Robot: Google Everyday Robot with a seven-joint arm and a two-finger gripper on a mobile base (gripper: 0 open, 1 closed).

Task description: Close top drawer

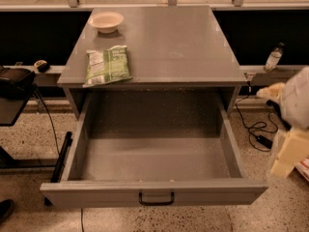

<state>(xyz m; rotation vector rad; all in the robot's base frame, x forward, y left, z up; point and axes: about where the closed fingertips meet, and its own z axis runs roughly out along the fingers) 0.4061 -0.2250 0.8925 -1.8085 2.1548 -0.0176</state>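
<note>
The top drawer [154, 151] is pulled far out of the grey cabinet [159, 47], and its deep speckled box is empty. Its broad front panel [96, 193] faces me, with a small black loop handle [156, 198] at centre. My gripper [288, 151] shows as cream-coloured arm parts at the right edge. It is right of the drawer's right wall and apart from it, off the handle.
On the cabinet top lie a green snack bag [107, 65] and a white bowl [106, 21]. A water bottle [273, 57] stands on a ledge at the right, with black cables [253, 127] on the floor below. A dark stand [14, 88] is at the left.
</note>
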